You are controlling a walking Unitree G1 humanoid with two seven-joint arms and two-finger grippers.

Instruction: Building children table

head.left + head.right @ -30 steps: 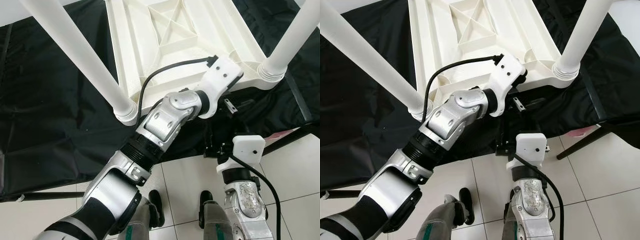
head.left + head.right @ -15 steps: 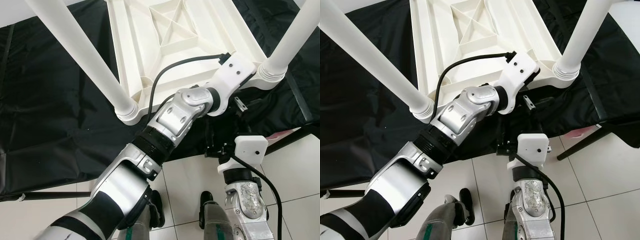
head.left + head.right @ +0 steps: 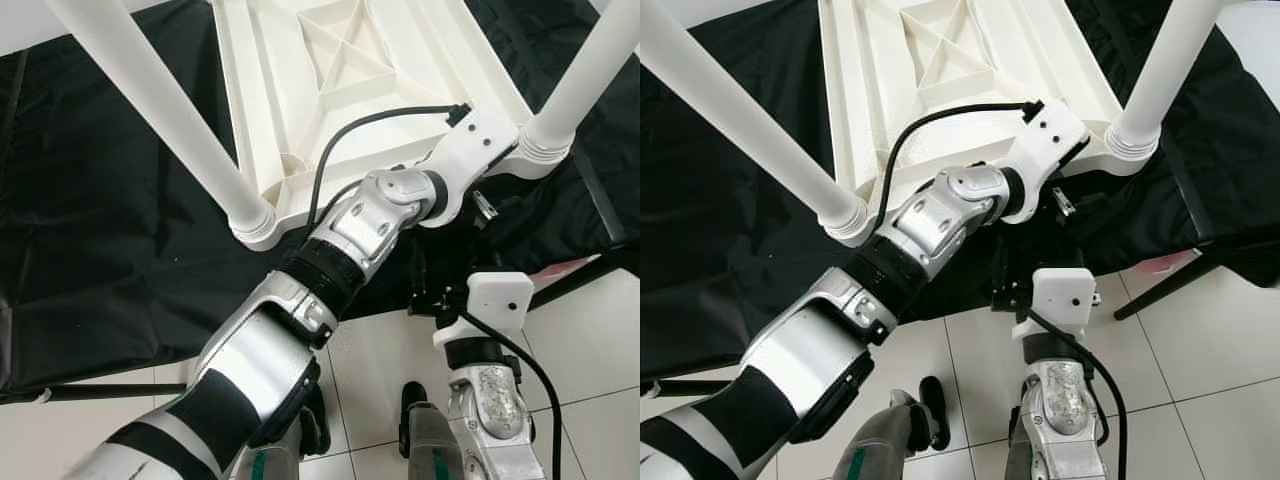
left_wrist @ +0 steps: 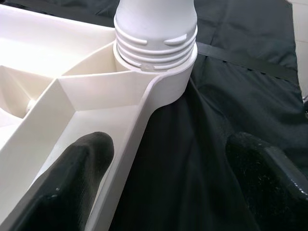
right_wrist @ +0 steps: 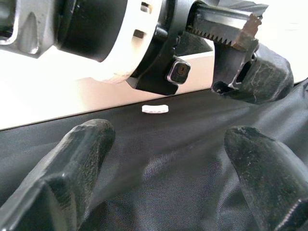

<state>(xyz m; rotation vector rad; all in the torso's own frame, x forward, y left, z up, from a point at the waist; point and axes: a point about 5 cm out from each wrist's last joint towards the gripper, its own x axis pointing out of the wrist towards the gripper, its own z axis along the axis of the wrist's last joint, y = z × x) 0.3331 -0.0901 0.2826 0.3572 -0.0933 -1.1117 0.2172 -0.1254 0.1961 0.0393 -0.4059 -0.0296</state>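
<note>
The white plastic table point(image 3: 330, 80) lies upside down on a black cloth point(image 3: 100, 230), its round legs pointing up. One leg point(image 3: 160, 110) stands at the near left corner, another point(image 3: 585, 75) at the near right. My left arm reaches across to that right corner. In the left wrist view, the left gripper point(image 4: 163, 159) is open and straddles the table's rim just below the leg's threaded collar point(image 4: 156, 33); one finger point(image 4: 77, 163) is inside the frame, the other over the cloth. My right gripper point(image 5: 163, 159) is open, low over the cloth under the left wrist.
A small white piece point(image 5: 155, 109) lies on the cloth by the table's edge. Pale floor tiles point(image 3: 370, 360) begin at the cloth's near edge, where my feet point(image 3: 410, 400) stand. A dark bar point(image 3: 580, 275) runs across the floor at right.
My left arm has stretched further right, carrying its gripper along the table's near edge up to the right leg's socket. The right arm has stayed put.
</note>
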